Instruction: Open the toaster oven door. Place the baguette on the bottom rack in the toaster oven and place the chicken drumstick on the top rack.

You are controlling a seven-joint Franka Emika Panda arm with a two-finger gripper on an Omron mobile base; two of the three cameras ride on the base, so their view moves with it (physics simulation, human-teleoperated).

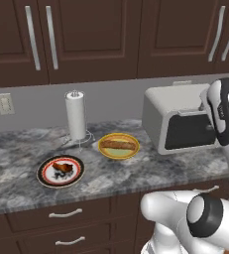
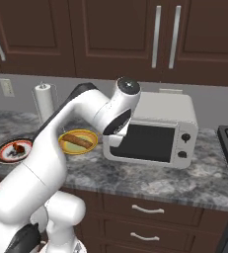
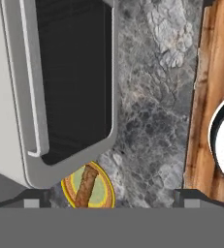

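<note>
We start with the toaster oven (image 2: 152, 129), which sits on the grey stone surface (image 1: 136, 171) toward the right of the left base view, its toaster oven door (image 2: 146, 142) shut flat against the front. The white bar handle (image 3: 31, 92) runs along the door's top edge, so its long axis lies across the oven's width; in the hand view that bar appears as a pale strip down the left side of the dark glass. Our end effector (image 3: 108, 196) hangs in front of the door near its left end, looking down its face, with its dark fingertips (image 3: 33, 198) spread wide and nothing between them. We judge the coming move turns on this: the handle lies up and toward the oven from the tips, and the fingers must straddle that bar across its length before pulling outward and down. To the oven's left, the baguette (image 1: 119, 145) rests on a yellow plate (image 1: 119, 153); further left again, the chicken drumstick (image 1: 62, 169) lies on a dark-rimmed plate (image 1: 45, 178), both well apart from the end effector.
</note>
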